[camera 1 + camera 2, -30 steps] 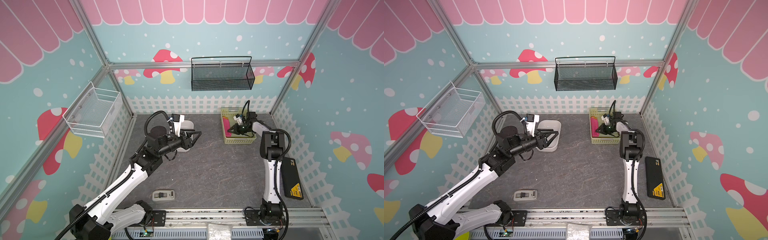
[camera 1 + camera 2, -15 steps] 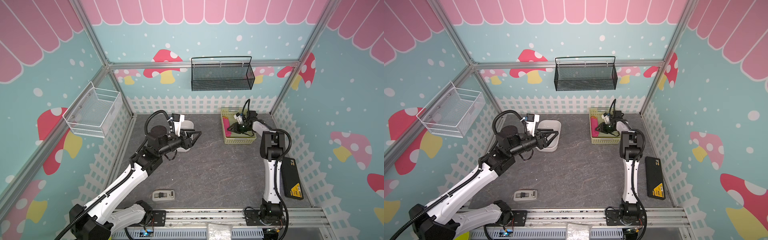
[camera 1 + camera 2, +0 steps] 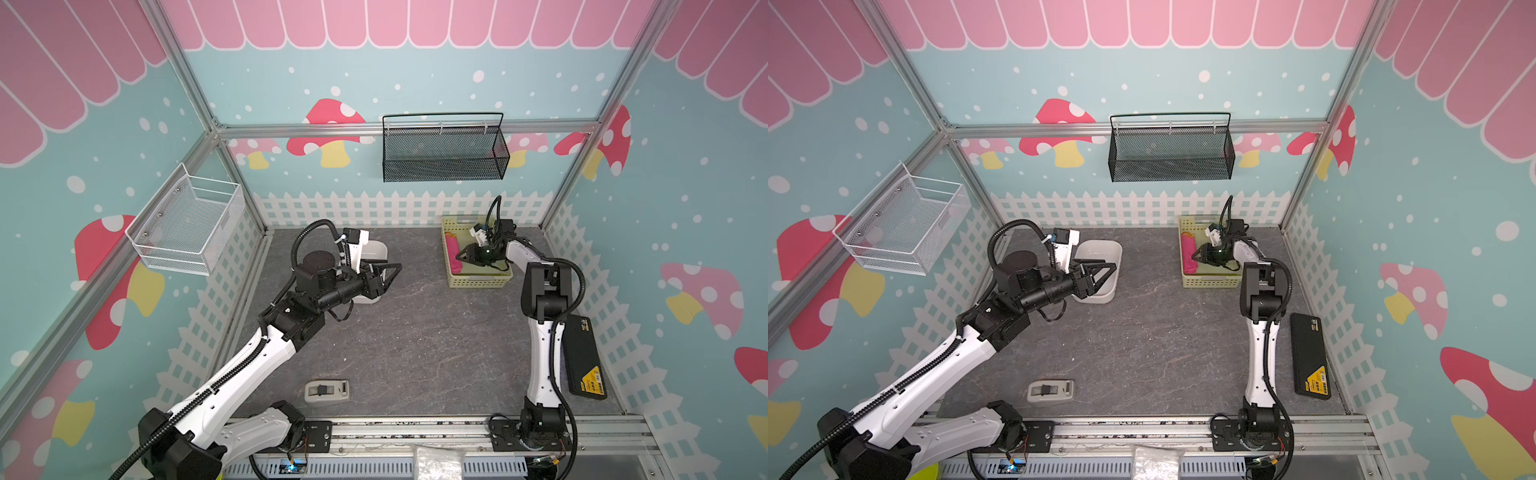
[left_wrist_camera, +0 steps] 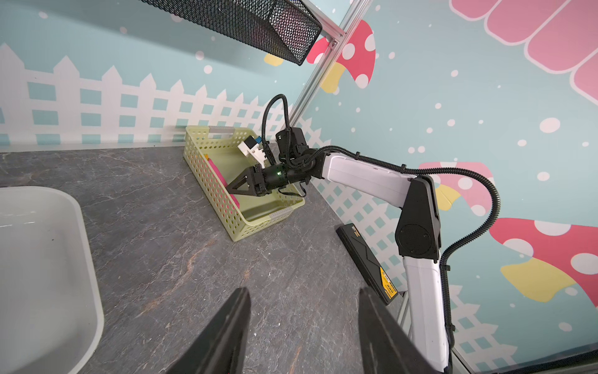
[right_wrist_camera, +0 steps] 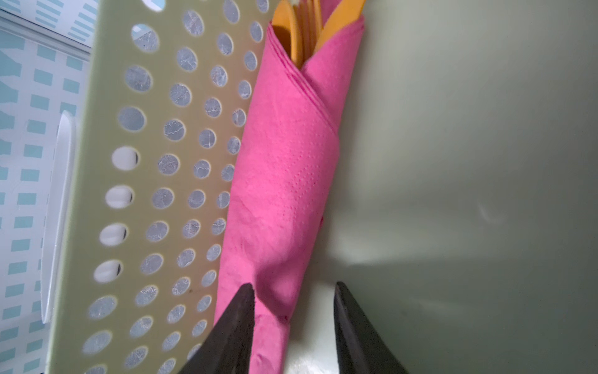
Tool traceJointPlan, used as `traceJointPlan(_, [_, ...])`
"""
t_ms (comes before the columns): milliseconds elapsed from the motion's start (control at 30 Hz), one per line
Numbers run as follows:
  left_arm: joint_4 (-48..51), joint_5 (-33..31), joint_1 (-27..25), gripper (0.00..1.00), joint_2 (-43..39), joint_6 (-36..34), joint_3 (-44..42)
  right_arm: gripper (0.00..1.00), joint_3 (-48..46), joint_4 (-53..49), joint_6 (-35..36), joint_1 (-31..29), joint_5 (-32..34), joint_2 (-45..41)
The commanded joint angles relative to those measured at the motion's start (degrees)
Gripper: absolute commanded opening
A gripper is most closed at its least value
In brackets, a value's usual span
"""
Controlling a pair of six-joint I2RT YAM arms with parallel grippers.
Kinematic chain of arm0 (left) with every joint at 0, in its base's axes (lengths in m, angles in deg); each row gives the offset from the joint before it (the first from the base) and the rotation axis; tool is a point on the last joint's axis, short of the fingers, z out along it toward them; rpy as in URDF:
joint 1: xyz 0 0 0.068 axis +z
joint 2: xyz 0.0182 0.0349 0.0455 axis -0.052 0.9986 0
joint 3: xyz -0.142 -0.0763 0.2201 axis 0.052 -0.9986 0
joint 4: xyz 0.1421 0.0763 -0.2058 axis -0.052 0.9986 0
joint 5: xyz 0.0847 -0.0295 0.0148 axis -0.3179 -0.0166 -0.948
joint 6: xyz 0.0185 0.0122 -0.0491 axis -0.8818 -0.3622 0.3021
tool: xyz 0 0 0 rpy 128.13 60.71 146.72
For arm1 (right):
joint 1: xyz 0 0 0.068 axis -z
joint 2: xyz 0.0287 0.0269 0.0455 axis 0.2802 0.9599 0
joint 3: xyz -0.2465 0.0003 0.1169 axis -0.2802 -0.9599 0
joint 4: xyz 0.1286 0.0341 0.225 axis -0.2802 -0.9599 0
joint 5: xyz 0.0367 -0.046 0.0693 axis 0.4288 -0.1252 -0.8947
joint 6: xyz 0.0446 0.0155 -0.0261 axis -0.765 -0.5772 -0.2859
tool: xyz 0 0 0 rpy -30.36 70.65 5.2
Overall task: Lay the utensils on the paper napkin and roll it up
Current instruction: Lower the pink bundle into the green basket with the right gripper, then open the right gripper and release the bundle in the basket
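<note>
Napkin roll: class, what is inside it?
Orange utensils poke out of one end of the napkin. The rest of them is covered by the paper.

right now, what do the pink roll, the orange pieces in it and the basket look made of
napkin: thin matte paper, with embossed dots and soft creases. utensils: probably smooth plastic, even orange, slight sheen. basket: pale green moulded plastic with rows of round holes.
</note>
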Motion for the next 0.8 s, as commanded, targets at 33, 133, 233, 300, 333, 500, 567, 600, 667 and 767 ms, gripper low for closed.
traceJointPlan(33, [3.15, -2.57, 0.31, 0.55, -0.05, -2.05, 2.60, 0.47, -1.17, -3.70, 1.49, -0.09, 2.59, -2.47])
traceJointPlan(133, [4.89, -4.24, 0.50, 0.56, 0.21, -2.76, 3.09, 0.55, -1.34, -3.70, 1.12, -0.18, 2.53, -4.18])
traceJointPlan(233, [8.44, -7.88, 1.06, 0.60, 0.89, -3.31, 4.15, 0.63, -2.25, -3.70, 1.35, -0.18, 3.33, -6.77])
traceJointPlan(300, [11.20, -10.79, 1.73, 0.65, 1.55, -3.88, 4.88, 0.70, -3.30, -3.74, 1.63, -0.18, 4.82, -8.84])
traceJointPlan(333, [12.73, -11.94, 2.15, 0.69, 1.98, -4.49, 5.34, 0.76, -3.94, -3.70, 1.82, -0.18, 5.66, -10.24])
traceJointPlan(500, [19.86, -17.33, 4.62, 1.00, 5.23, -7.49, 7.98, 0.92, -8.84, -2.65, 1.96, -0.19, 10.06, -17.03])
traceJointPlan(567, [19.90, -19.73, 5.20, 1.00, 5.81, -8.87, 7.35, 0.94, -13.03, -0.26, 1.58, -0.18, 12.04, -21.02])
traceJointPlan(600, [19.72, -20.95, 5.40, 1.00, 6.00, -9.70, 6.98, 0.94, -15.18, 1.17, 1.53, -0.18, 12.84, -22.99])
traceJointPlan(667, [18.96, -24.34, 6.01, 0.99, 6.27, -11.33, 5.71, 0.94, -20.83, 4.93, 1.40, -0.18, 15.53, -27.72])
traceJointPlan(767, [16.31, -29.04, 7.36, 0.99, 6.37, -13.04, 2.55, 0.94, -29.95, 10.98, 2.06, -0.18, 19.33, -35.78])
